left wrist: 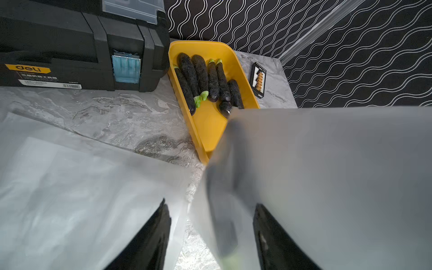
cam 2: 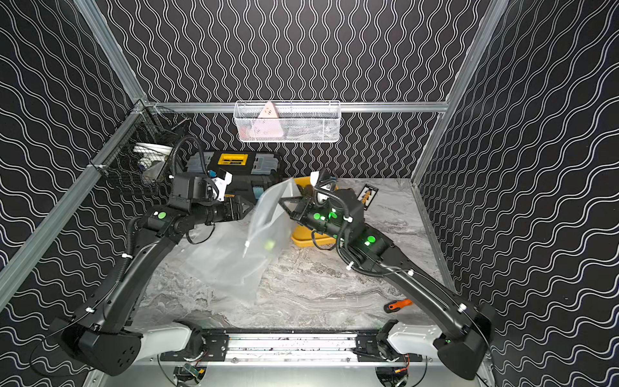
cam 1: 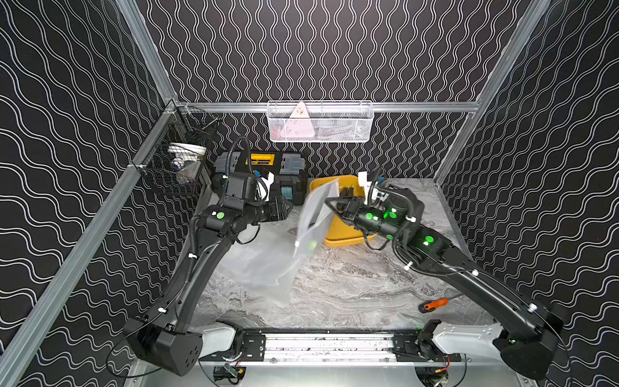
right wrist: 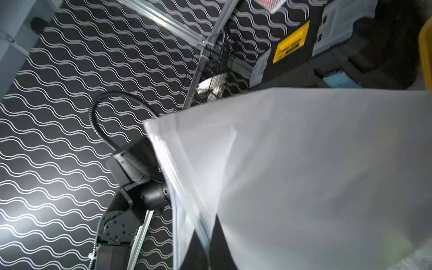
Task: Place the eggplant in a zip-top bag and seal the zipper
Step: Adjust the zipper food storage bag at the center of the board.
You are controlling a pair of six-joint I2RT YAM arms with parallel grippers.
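A black toolbox (cam 1: 284, 182) with a yellow handle sits at the back of the marble bench (cam 1: 351, 295). A white mesh basket (cam 1: 320, 122) hangs on the rear rail and a black wire basket (cam 1: 174, 167) on the left rail. An orange-handled screwdriver (cam 1: 435, 304) lies near the front right corner.

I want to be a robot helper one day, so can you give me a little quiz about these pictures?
1. Which gripper holds the zip-top bag up in the air?
2. True or false: the left gripper is shut on the bag.
3. Where do the eggplants lie? A. in the yellow tray B. in the toolbox C. in the wire basket

Key: 1. the right gripper; 2. false, it is open; 3. A.
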